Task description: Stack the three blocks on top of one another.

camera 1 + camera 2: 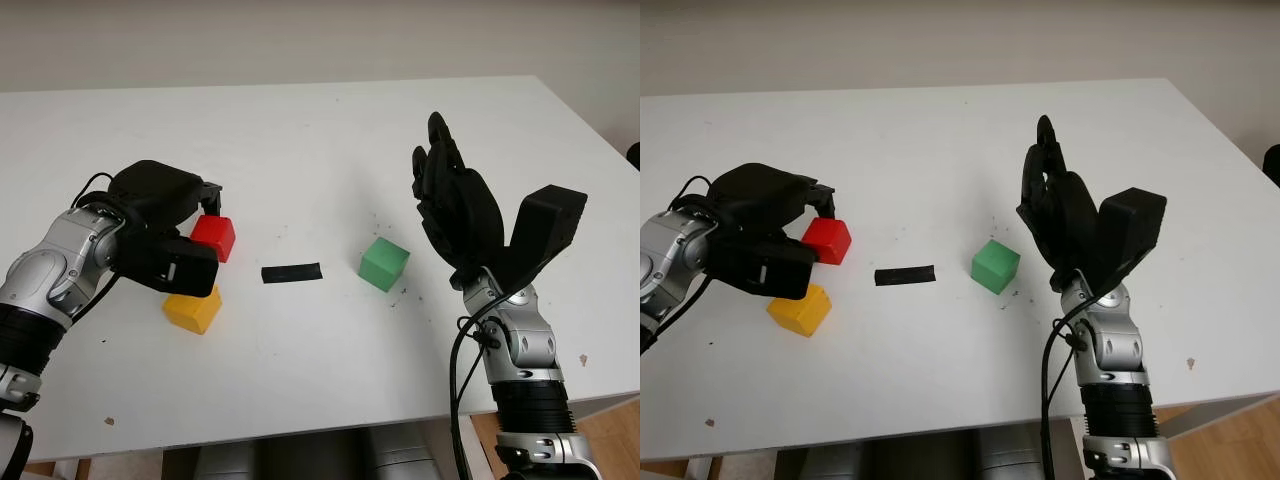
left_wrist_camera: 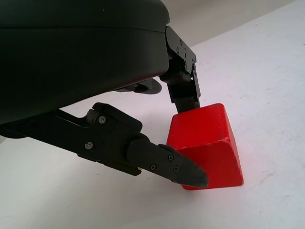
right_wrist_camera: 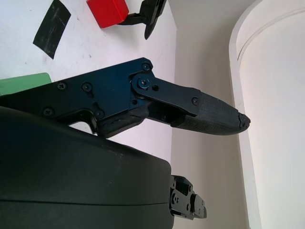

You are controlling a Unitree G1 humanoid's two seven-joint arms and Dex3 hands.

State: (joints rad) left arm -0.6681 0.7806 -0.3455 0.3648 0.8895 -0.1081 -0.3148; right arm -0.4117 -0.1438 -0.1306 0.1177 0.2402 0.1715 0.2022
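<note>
Right now the left hand (image 1: pixel 195 225) is at the red block (image 1: pixel 214 237), with one finger (image 2: pixel 183 90) on its far side and another (image 2: pixel 167 164) on its near side. It looks closed on the block, which seems to sit on the white table (image 1: pixel 320 140). The yellow block (image 1: pixel 194 308) sits just in front of the red one, partly under the hand. The green block (image 1: pixel 384 263) sits well apart to the right, past a black strip of tape (image 1: pixel 291 272).

I think this is the first step: pick up red. Next it must lift straight up, then come down square on another block.

The right hand (image 1: pixel 450 195) is open, raised beside the green block. All the blocks sit far from the table edges, with lots of room.
</note>
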